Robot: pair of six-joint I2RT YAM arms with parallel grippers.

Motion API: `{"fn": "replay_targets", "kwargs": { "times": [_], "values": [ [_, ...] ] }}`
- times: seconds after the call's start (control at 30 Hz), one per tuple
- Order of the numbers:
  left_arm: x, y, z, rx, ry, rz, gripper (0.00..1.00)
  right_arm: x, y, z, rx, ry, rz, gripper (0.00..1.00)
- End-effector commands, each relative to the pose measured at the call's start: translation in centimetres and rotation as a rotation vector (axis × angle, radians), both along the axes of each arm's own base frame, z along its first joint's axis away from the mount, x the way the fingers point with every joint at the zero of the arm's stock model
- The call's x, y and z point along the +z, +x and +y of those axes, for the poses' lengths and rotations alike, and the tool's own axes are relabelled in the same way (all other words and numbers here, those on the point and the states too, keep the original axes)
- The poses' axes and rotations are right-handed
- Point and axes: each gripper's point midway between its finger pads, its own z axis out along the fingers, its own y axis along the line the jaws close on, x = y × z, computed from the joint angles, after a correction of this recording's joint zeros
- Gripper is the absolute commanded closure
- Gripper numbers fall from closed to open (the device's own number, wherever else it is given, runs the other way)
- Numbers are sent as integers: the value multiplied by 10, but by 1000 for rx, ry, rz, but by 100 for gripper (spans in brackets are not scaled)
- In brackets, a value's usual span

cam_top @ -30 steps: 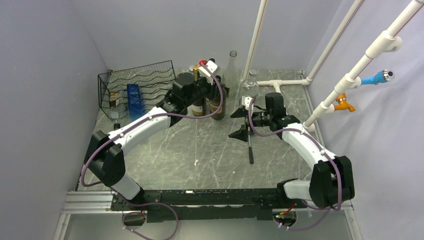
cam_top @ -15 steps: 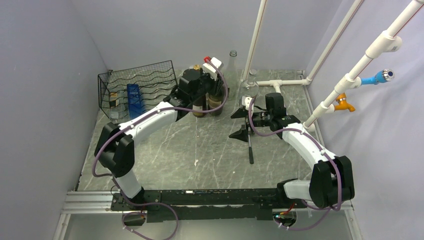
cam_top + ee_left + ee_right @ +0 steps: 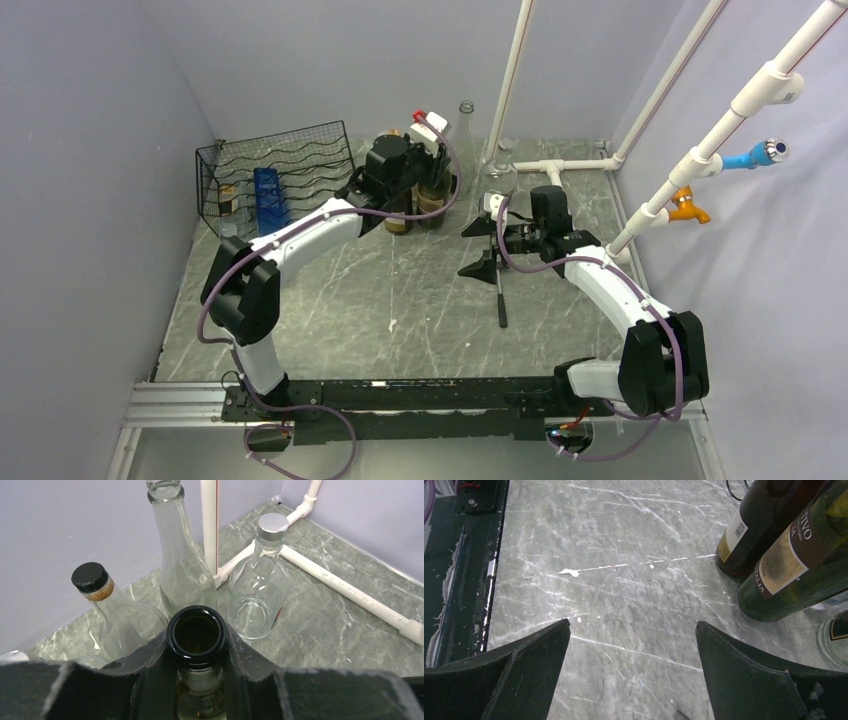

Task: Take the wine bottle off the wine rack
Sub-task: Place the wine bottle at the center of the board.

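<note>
Left wrist view — left pincer clamped narrow on the neck of the wine bottle, one finger on each side, just below the open mouth. The bottle stands upright among clear bottles at the far edge of the desk, right of the wine rack — already off it. Judged step: setting down. The next move calls for opening and lifting away without nudging them. Right pincer wide, empty.

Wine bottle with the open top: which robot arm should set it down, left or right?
Left, most likely. The left gripper is shut on the neck of the wine bottle, next to the clear bottles. The right gripper hangs open over the table, holding nothing.
</note>
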Motion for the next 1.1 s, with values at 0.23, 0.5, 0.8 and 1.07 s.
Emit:
{"fn": "replay_targets", "kwargs": {
  "times": [0.23, 0.5, 0.8, 1.07],
  "values": [
    [74, 16, 2, 39, -131, -177, 100, 13, 1, 3, 33, 26, -41, 0],
    [65, 19, 0, 41, -126, -153, 91, 12, 1, 2, 34, 24, -41, 0],
    [57, 19, 1, 42, -118, -137, 76, 12, 1, 3, 37, 24, -41, 0],
    [52, 19, 0, 42, -139, -103, 70, 12, 1, 2, 37, 24, -43, 0]
  ]
}}
